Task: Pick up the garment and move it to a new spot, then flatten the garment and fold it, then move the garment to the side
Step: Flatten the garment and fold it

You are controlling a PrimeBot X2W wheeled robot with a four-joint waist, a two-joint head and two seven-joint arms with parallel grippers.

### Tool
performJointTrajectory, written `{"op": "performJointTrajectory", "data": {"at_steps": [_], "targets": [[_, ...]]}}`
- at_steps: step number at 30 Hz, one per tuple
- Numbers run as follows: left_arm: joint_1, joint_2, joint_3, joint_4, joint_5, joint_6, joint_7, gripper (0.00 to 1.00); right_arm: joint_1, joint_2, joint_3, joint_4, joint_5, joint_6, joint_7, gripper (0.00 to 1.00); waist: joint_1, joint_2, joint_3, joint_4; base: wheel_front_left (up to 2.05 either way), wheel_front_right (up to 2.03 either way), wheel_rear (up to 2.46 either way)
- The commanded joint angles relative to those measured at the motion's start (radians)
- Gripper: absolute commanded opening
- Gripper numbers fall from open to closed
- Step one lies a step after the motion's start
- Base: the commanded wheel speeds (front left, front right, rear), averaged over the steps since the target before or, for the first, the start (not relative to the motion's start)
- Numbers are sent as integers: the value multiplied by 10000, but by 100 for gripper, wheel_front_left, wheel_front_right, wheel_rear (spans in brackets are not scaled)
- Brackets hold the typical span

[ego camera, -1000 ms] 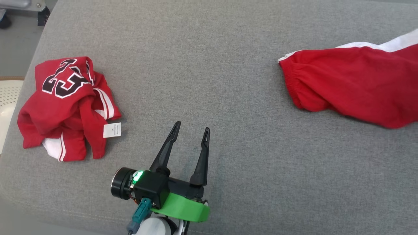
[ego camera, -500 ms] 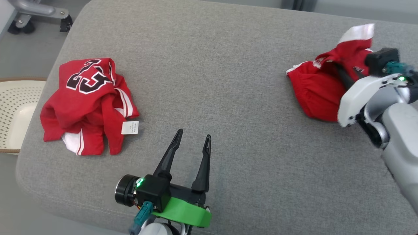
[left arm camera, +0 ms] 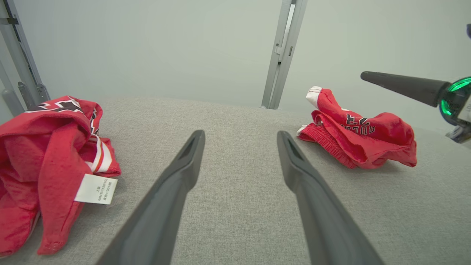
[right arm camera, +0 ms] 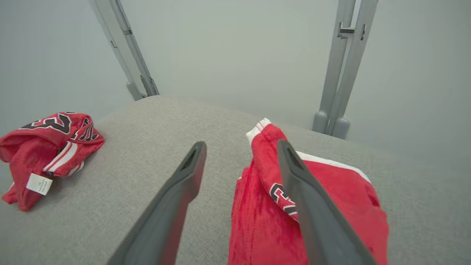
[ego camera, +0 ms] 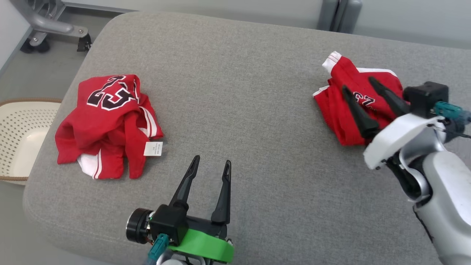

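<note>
Hovering low over the grey cushion (ego camera: pixel 239 110), the left gripper (ego camera: pixel 212 159) sits nearest the body, fingers spread wide, nothing between them, tips pointing at the far edge. Just off to its left and slightly ahead is a crumpled red jersey (ego camera: pixel 106 125): black-and-white numerals on top, white striped trim, and a white label (ego camera: pixel 153 148) lying flat on the side closest to that gripper. The jersey and the fingers are not in contact. The right gripper (ego camera: pixel 357 83) is well off to the left gripper's right and further ahead, jaws also apart, gripping nothing. The garment (ego camera: pixel 333 106), red shorts with a white side stripe and a number print, lies bunched on the cushion directly below and ahead of the right gripper. In the right wrist view one finger overlaps the cloth and the other runs over bare cushion beside it. The left wrist view shows one of those fingers clear above the fabric. Further left of the left gripper, past the jersey, a cream perforated basket (ego camera: pixel 22 121) sits beside the cushion and lower than it. Far beyond both grippers, grey metal posts (ego camera: pixel 338 14) stand at the cushion's back edge.
</note>
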Motion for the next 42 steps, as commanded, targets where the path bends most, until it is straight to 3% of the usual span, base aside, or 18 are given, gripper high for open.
{"op": "performJointTrajectory", "data": {"at_steps": [1, 2, 3, 9, 16, 25, 36, 42], "targets": [[192, 17, 81, -15, 115, -12, -4, 100, 460, -175, -387, -247, 150, -12, 121, 100, 0, 0, -172, -219, 0, 0, 0], [213, 17, 106, -13, 145, -24, -4, 100, 634, -272, -677, -343, 229, -12, 183, 27, 0, 0, -197, -269, 0, 0, 0], [234, 17, 127, -6, 168, -41, -4, 100, 851, -363, -1014, -374, 415, -13, 325, 0, 0, 0, -221, -321, 0, 0, 0], [148, 17, 140, 3, 229, -148, -4, 100, 1213, -1195, -2099, 335, 1195, -7, 1060, 0, 0, 0, -184, -461, 0, 0, 0], [-196, 17, -68, 29, 131, -227, -4, 100, 492, -1851, -1519, 1489, 2056, -9, 1548, 0, 0, 0, 214, -211, 0, 0, 0], [-560, 17, -297, 191, 181, -283, -4, 100, -750, -2044, 168, 2911, 3266, -7, 1785, 0, 0, 0, 625, 53, 0, 0, 0], [-229, 19, -138, 437, 365, -372, -3, 100, -571, -2288, 3909, 872, 5416, -7, 769, 0, 0, 0, 9, -701, 0, 0, 0], [-28, 20, -71, 468, 335, -340, -3, 100, -139, -2471, 4929, 201, 5906, -7, -428, 1, 0, 0, -490, -967, 0, 0, 0]]}}
